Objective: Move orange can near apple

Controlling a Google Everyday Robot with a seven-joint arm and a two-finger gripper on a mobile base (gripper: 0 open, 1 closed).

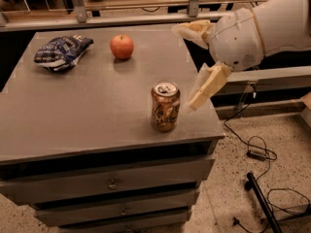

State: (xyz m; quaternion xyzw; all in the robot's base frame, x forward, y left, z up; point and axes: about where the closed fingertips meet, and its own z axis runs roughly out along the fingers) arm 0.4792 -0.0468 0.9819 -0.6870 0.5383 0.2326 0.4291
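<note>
I am looking down at a grey cabinet (73, 115) with a flat top and a stack of drawers (146, 176) below, each with a small knob at its middle. The orange can (165, 107) stands upright near the front right part of the top, a little back from the front edge, its silver lid and pull tab facing up. The apple (121, 46) sits well apart from the can, toward the back of the top and somewhat to the can's left as I see it. A blue-and-white snack bag (62, 51) lies crumpled near the back left corner, just beside the apple but not touching it. My gripper (184, 67) hangs over the right edge of the cabinet, to the right of the can and above the surface. Its two cream-coloured fingers are spread wide, with nothing held between them. One finger (193, 30) points toward the back right part of the top, and the other angles down with its tip just beside the can's right side. That tip does not touch the can. The rounded white body of the arm (257, 33) fills the upper right of the view. Beyond the cabinet runs a wooden bench (146, 1) on metal legs. On the speckled floor (228, 188) to the right lie loose black cables (257, 152) and a dark rod (260, 200).
</note>
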